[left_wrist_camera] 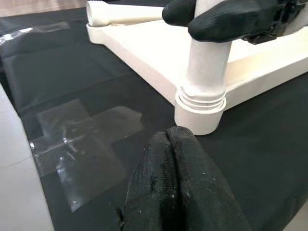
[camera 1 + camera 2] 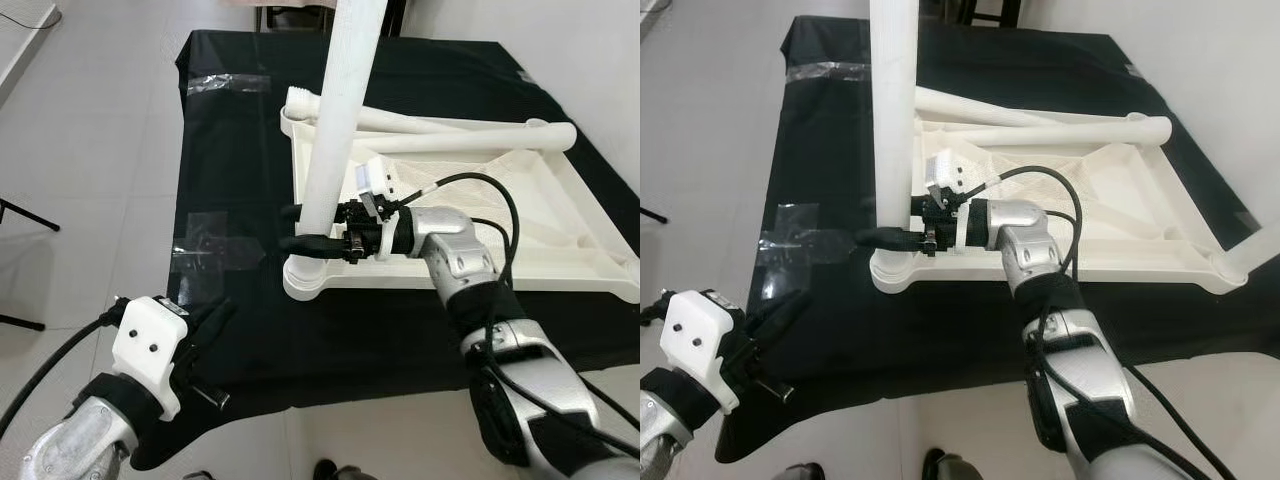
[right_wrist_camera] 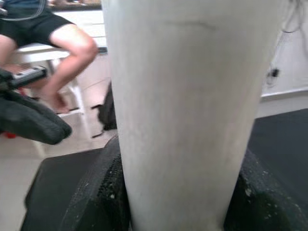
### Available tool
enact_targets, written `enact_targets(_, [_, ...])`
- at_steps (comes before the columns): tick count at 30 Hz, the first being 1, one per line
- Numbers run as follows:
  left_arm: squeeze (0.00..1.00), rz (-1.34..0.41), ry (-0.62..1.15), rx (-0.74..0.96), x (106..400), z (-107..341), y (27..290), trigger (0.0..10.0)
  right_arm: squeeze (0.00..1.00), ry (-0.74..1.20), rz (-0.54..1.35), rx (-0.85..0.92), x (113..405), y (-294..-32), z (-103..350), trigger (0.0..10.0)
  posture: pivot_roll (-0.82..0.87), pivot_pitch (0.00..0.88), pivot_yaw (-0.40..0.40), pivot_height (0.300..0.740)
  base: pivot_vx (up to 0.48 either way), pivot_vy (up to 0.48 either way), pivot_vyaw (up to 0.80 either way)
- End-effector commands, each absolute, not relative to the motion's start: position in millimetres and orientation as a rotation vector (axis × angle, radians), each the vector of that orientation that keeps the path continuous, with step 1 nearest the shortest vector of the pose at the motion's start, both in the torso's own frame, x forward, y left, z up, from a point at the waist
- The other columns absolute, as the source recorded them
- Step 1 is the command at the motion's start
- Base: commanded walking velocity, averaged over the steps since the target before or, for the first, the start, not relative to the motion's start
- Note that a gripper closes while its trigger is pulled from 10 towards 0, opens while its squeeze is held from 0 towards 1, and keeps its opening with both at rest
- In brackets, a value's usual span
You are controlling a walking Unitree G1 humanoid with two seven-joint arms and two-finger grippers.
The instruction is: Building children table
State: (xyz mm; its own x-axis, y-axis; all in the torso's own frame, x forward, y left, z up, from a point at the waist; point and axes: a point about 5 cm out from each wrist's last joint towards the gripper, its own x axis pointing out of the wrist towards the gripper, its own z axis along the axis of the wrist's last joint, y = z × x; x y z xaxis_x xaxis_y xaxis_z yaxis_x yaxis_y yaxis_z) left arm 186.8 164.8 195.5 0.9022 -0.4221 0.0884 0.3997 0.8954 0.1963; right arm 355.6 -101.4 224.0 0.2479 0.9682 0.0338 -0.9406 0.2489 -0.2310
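An upturned white plastic children's tabletop (image 2: 560,215) lies on a black cloth-covered table (image 2: 240,150), with 1 long white plastic table leg (image 2: 335,130) standing upright in the round socket (image 2: 305,278) at its near left corner. The right gripper (image 2: 300,228) reaches in from the right and has its 2 black fingers clamped around the leg just above the socket; the right wrist view shows the pale tube pressed between both pads. In the left wrist view, threads are exposed at the leg's base, so it appears not fully screwed home. 2 more white legs (image 2: 440,135) lie loose along the far edge of the tabletop.

The left gripper (image 2: 205,330) hovers near the near left edge of the table, its fingers pressed together and holding nothing.

Risks from here, as I judge them: the leg leans slightly, so turning it could cross the threads and jam it. The grip sits low on a tall tube, so a slip could let the top swing over. Nothing pins the tabletop, and twisting could drag it across the cloth.
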Motion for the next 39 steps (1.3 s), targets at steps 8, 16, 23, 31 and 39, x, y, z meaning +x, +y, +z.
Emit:
enact_targets(8, [0.0,-0.5,-0.104,0.158,188.2,190.4,155.8,10.0,0.0,-0.064,0.837,-0.052,322.7,-78.2,170.5,0.0,0.1,0.236,-0.108,0.74,0.0,0.0,0.0])
enact_targets(16, [0.0,-0.514,-0.103,0.159,189.4,187.9,151.2,10.0,0.0,-0.069,0.92,-0.163,324.7,-72.7,167.8,0.0,0.11,0.231,-0.128,0.74,0.0,0.0,0.0])
enact_targets(23, [0.0,-0.495,-0.11,0.166,190.5,189.5,154.7,10.0,1.0,-0.15,1.184,-0.146,321.0,-70.5,202.2,10.0,0.11,0.225,-0.118,0.74,0.0,0.0,0.0])
enact_targets(31, [0.0,-0.506,-0.114,0.167,192.1,190.3,151.8,10.0,0.0,-0.193,1.451,-0.206,339.2,-76.0,234.1,10.0,0.13,0.232,-0.121,0.74,0.0,0.0,0.0])
enact_targets(39, [0.0,-0.499,-0.116,0.175,193.9,191.6,153.8,10.0,0.0,-0.128,1.579,-0.225,350.0,-73.4,243.7,0.0,0.14,0.24,-0.131,0.74,0.0,0.0,0.0])
